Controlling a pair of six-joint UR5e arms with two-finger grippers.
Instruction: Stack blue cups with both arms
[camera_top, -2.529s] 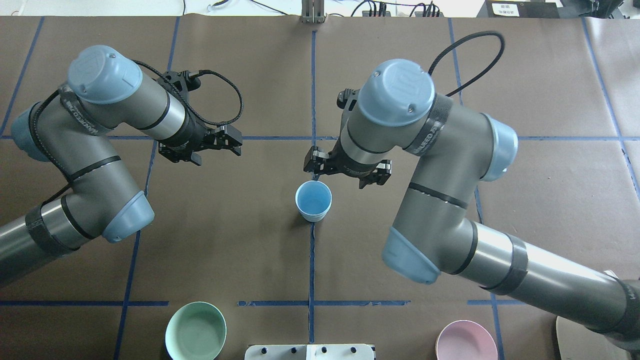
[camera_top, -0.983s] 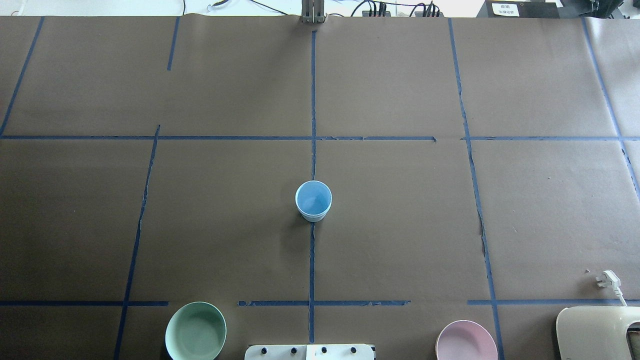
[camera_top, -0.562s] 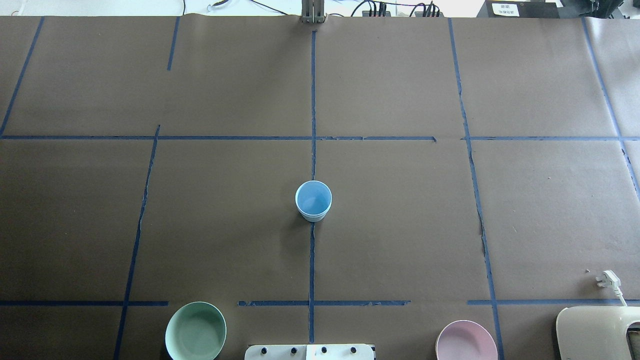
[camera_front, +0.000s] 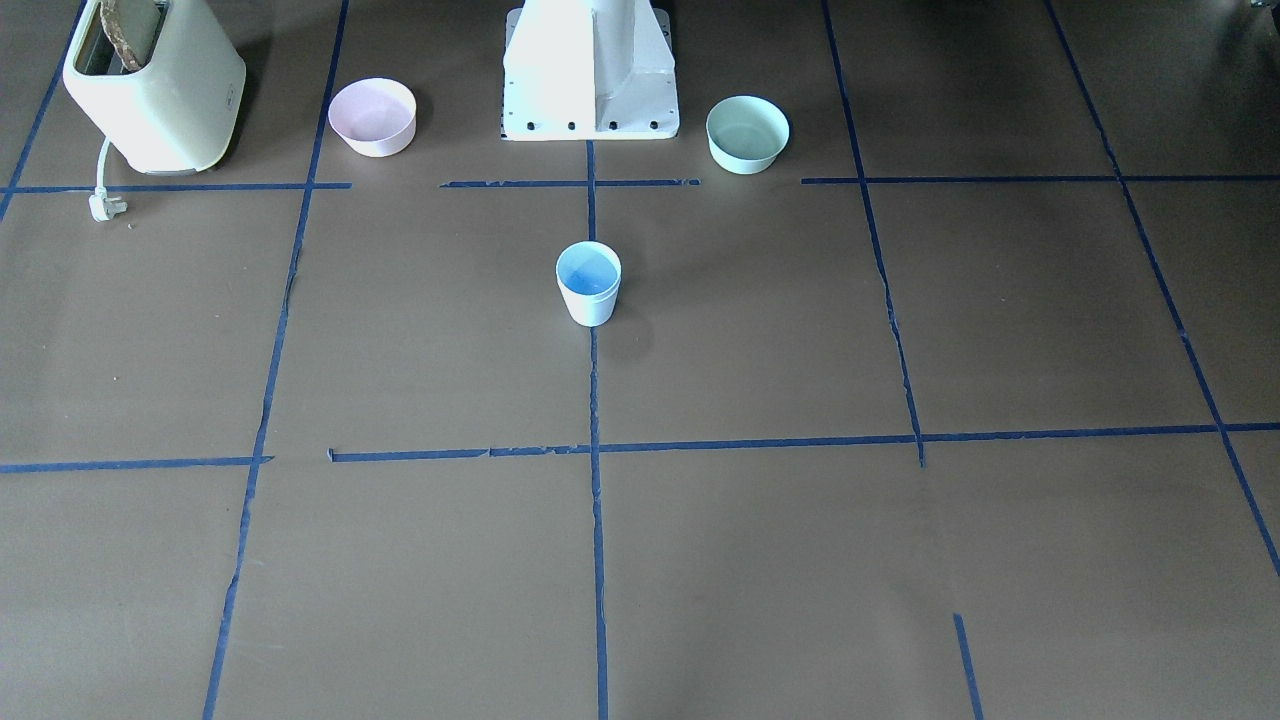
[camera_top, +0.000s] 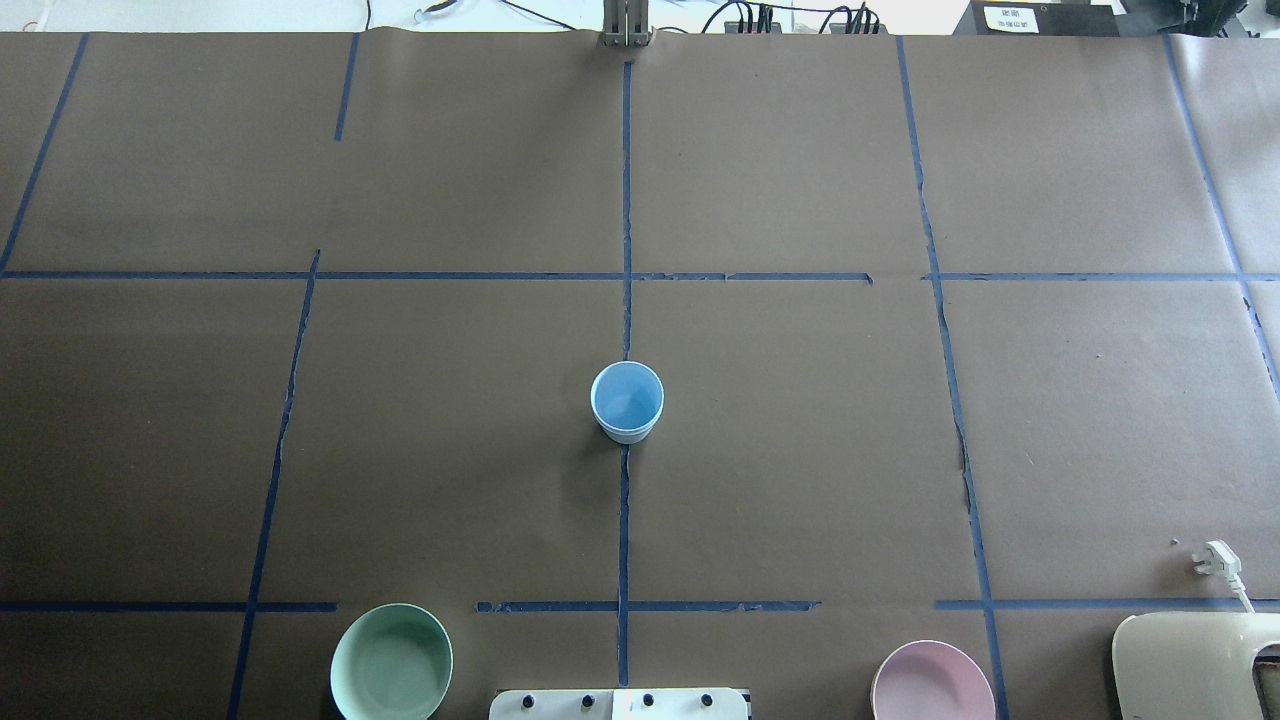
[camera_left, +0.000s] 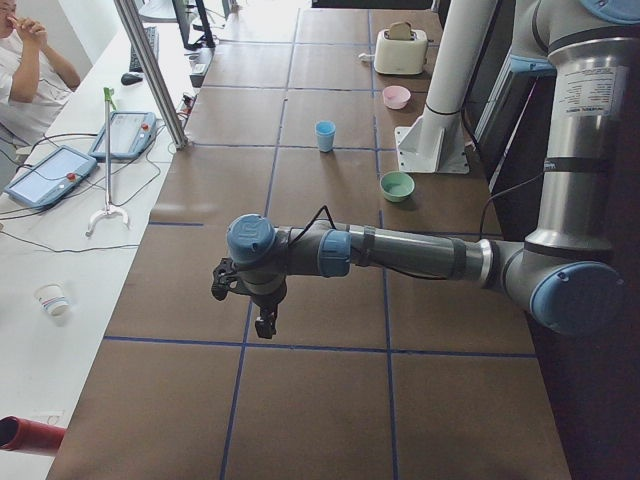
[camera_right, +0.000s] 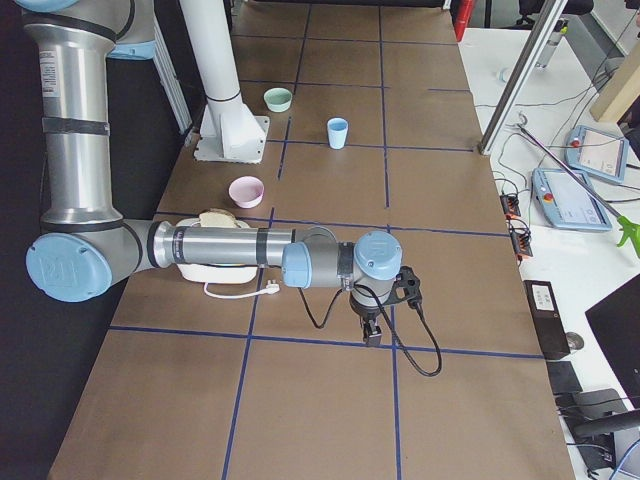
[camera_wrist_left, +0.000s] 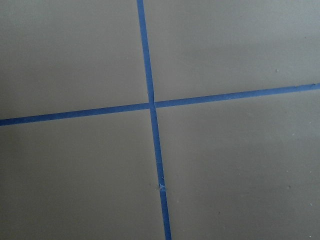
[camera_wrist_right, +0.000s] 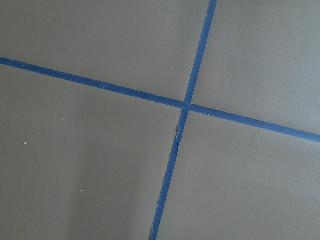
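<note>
One light-blue cup (camera_top: 627, 402) stands upright at the table's middle, on the centre tape line; it also shows in the front view (camera_front: 588, 283). I cannot tell whether a second cup sits inside it. No other blue cup shows. Both arms are outside the overhead and front views. The left gripper (camera_left: 265, 326) hangs over the table's left end, far from the cup (camera_left: 325, 135). The right gripper (camera_right: 372, 333) hangs over the right end, far from the cup (camera_right: 338, 133). Both grippers are open. Both wrist views show only brown table and blue tape.
A mint-green bowl (camera_top: 391, 662) and a pink bowl (camera_top: 932, 683) flank the white pedestal base (camera_front: 590, 70). A cream toaster (camera_front: 152, 85) with a loose plug (camera_top: 1215, 560) stands beyond the pink bowl. An operator (camera_left: 25, 60) sits at the side desk.
Both arms hung over the table's middle beside the cup 2.5 s ago; they have since left the overhead view. The cup has not moved. The left gripper is still moving.
</note>
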